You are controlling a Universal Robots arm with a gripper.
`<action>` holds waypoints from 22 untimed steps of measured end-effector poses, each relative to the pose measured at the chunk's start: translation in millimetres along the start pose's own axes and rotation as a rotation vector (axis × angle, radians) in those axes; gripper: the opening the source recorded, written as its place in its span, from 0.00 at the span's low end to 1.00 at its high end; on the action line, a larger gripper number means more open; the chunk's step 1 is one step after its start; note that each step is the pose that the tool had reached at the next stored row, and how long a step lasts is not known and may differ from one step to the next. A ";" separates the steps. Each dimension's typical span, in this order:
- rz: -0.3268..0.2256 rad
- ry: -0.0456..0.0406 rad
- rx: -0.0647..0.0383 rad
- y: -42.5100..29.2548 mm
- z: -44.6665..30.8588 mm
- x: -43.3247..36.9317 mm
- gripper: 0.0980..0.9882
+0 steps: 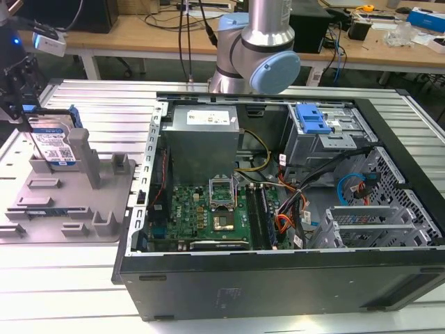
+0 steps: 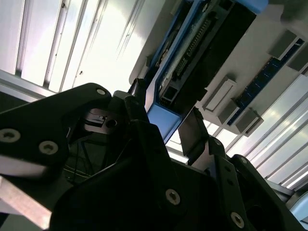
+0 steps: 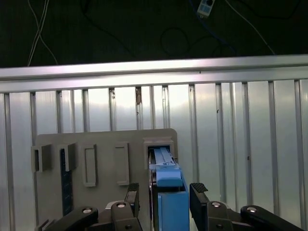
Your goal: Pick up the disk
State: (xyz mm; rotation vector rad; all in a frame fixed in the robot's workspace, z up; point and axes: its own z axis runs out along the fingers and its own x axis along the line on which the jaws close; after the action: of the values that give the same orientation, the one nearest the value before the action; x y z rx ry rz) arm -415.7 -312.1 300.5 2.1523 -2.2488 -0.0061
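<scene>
Your black gripper [image 3: 165,189] straddles the flat silver metal disk [image 1: 53,145], its fingers [image 3: 198,191] spread with slim gaps beside the blue side rails. The disk stands upright in the grey plastic fixture [image 1: 76,209], its blue-and-white label showing. Bare slatted aluminium table [image 1: 104,104] surrounds the fixture, and the open black computer case [image 1: 278,285] sits to the exterior view's right.

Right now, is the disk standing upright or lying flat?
Upright: the disk is on edge, label vertical, at the grey fixture.
</scene>
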 end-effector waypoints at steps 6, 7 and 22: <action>0.000 0.0000 0.000 -0.3 1.7 0.0 0.50; 0.000 0.0000 0.000 -0.3 2.0 0.0 0.40; 0.000 0.0000 0.000 -0.3 3.6 -1.9 0.40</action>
State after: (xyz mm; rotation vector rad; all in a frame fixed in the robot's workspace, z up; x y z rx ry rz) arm -415.4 -310.3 296.9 2.1524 -2.2487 -0.0062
